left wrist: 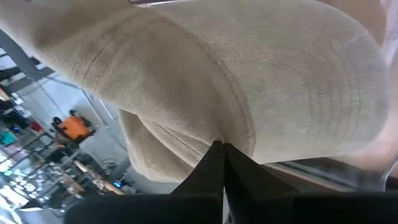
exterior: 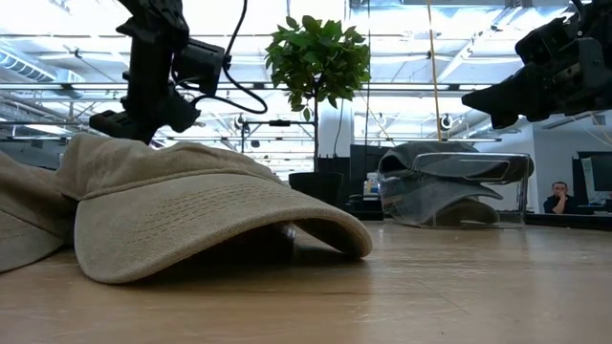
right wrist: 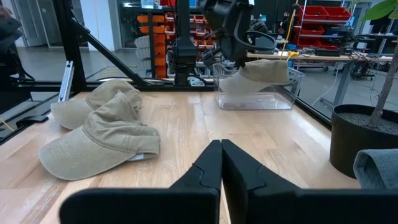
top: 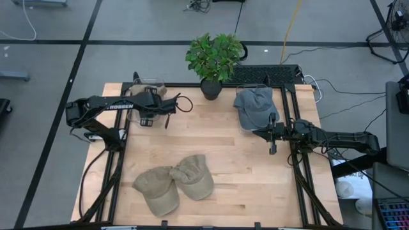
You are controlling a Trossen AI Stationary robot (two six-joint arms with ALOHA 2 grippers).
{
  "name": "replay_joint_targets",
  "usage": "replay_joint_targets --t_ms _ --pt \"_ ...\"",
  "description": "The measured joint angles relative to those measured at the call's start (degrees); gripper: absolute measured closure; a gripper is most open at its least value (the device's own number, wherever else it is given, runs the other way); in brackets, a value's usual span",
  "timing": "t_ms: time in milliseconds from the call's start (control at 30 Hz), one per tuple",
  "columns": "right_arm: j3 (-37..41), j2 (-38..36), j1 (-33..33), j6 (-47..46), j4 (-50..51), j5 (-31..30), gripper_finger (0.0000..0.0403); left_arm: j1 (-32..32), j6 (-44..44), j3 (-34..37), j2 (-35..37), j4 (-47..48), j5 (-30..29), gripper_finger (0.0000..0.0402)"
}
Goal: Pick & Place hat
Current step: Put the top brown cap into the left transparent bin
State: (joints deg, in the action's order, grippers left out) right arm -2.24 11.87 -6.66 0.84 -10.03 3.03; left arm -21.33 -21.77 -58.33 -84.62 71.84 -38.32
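My left gripper (left wrist: pixel 222 149) is pinched tight on a tan hat (left wrist: pixel 249 74), fingers meeting on the fabric — I'm holding it over the clear bin (right wrist: pixel 255 93) at the table's far left corner, so letting go should drop it in. My right gripper (right wrist: pixel 221 152) waits with its fingers closed and empty, beside the gray hat (top: pixel 254 105). Two tan hats (top: pixel 176 182) lie on the table (top: pixel 255 185) near its front edge — my guess is they're next.

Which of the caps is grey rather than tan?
The grey fabric cap on the clear stand at the table's back right, beside the right gripper; every other cap is tan.
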Motion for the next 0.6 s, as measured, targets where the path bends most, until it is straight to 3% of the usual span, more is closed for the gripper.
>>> replay_joint_targets --t_ms 600 --pt "0.0 0.01 0.02 0.02 0.01 0.0 0.0403 -0.6 21.4 0.0 0.0 1.79 -0.83 0.0349"
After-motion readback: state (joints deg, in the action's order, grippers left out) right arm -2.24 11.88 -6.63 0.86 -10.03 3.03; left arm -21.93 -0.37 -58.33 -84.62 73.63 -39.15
